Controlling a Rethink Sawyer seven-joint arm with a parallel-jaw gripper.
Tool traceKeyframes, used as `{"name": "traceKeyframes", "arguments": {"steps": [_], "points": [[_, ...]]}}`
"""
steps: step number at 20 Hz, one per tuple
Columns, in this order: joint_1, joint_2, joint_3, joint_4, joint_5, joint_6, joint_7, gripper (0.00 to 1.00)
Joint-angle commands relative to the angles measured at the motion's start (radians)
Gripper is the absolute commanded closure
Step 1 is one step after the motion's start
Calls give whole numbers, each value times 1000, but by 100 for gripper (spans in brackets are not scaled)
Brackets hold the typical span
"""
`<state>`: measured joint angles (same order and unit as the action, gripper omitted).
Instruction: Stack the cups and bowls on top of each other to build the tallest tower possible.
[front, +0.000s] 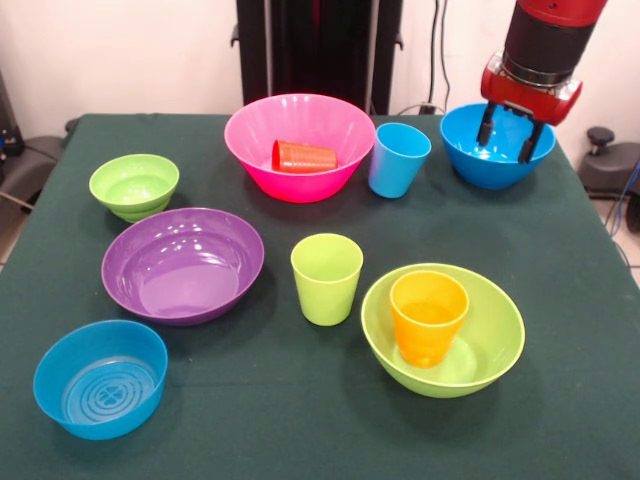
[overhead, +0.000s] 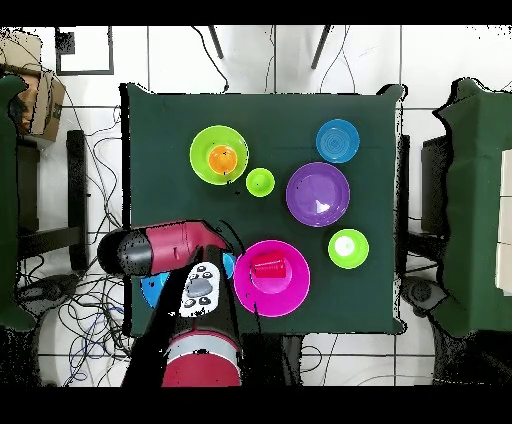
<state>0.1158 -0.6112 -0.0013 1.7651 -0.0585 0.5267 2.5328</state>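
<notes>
On the green table (front: 300, 400) I've got the gripper (front: 509, 135), jaws open, over the lg blue bowl (front: 497, 158); orange cup (front: 428, 316) sits in lime bowl (front: 490, 345), red cup in pink bowl, rest unstacked.

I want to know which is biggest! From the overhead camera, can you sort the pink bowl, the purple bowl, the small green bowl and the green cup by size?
1. Pink bowl
2. Purple bowl
3. Small green bowl
4. Green cup

The pink bowl looks clearly wider than the purple one.
</notes>
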Motion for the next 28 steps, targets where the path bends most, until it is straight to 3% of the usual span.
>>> {"name": "traceKeyframes", "arguments": {"steps": [1, 14, 28], "points": [[19, 38, 37, 37, -85, -76, -10, 0], [81, 44, -38, 38, -99, -139, 72, 0], [97, 51, -73, 33, -54, -179, 91, 0]]}}
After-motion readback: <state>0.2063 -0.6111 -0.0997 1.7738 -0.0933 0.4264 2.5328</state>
